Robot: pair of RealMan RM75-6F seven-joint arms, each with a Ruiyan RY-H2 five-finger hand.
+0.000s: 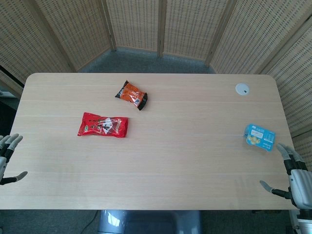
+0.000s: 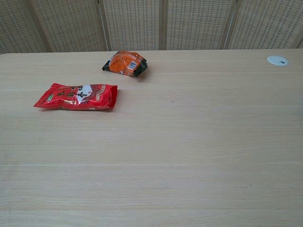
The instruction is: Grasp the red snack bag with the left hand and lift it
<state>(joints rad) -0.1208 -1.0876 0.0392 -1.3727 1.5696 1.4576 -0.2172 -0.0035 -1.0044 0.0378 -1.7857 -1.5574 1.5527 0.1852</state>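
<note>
Right now your left hand (image 1: 9, 158) sits at the table's (image 1: 161, 165) near-left edge, fingers spread and empty, well apart from the red snack bag (image 1: 103, 125). That bag lies flat on the table, with the orange packet (image 1: 131, 95) just behind it. Your right hand (image 1: 292, 173) is likewise spread and empty, near the blue packet (image 1: 259, 137).

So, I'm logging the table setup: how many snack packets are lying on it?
3. The red snack bag lies left of centre, the orange packet just behind it toward the far edge, and the blue packet near the right edge, seen only in the head view. None looks hidden.
</note>
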